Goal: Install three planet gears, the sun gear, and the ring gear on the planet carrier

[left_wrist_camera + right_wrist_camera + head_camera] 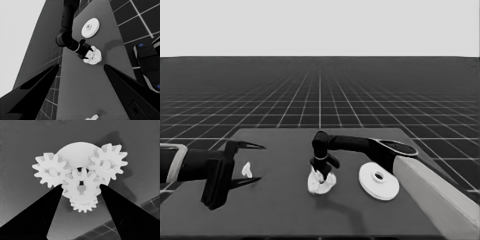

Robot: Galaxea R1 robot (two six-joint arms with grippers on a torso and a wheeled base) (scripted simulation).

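Note:
The planet carrier, the smaller round part (319, 188) (75, 148), lies mid-table with gears on it. In the right wrist view one planet gear (51, 171) sits at one side and a second planet gear (107, 165) at the other. A third gear (83, 206) is half hidden under the centre gear (81, 178). My right gripper (322, 172) (81, 187) points down over the carrier, its fingertips against both sides of the centre gear. The ring gear, the larger round part (380, 189) (93, 30), lies flat to the right of it.
My left gripper (261, 162) waits open over the table's left end. The thin white piece (247, 170) (91, 117) lies on the table between its fingers, not held. The right arm's pale forearm (440, 195) crosses the lower right corner.

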